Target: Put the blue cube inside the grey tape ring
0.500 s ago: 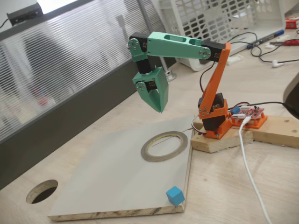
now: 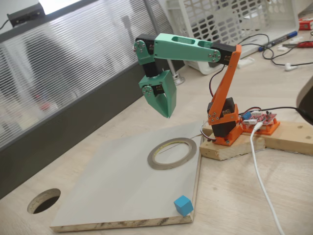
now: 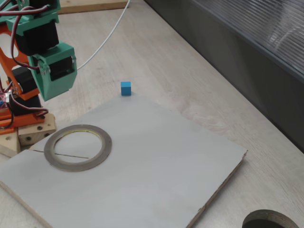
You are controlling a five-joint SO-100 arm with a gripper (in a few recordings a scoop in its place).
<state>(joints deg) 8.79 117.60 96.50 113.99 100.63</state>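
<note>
The small sky-blue cube (image 2: pixel 183 205) sits at the near right corner of a grey board (image 2: pixel 112 191); in the other fixed view the cube (image 3: pixel 126 88) rests at the board's far corner. The grey tape ring (image 2: pixel 157 164) lies flat on the board near the arm's base, and in the other fixed view the ring (image 3: pixel 102 147) sits at the left. My green gripper (image 2: pixel 167 114) hangs in the air above and behind the ring, pointing down, jaws shut and holding nothing. From the other side the gripper (image 3: pixel 47 97) hovers above the ring's far left edge, well away from the cube.
The orange arm base (image 2: pixel 222 125) stands on a wooden block (image 2: pixel 230 147) with a red circuit board (image 2: pixel 264 122) and a white cable (image 2: pixel 261 181). A round dark hole (image 2: pixel 44 200) (image 3: pixel 266 221) is cut in the table beside the board. A ribbed wall panel (image 2: pixel 58 73) runs behind.
</note>
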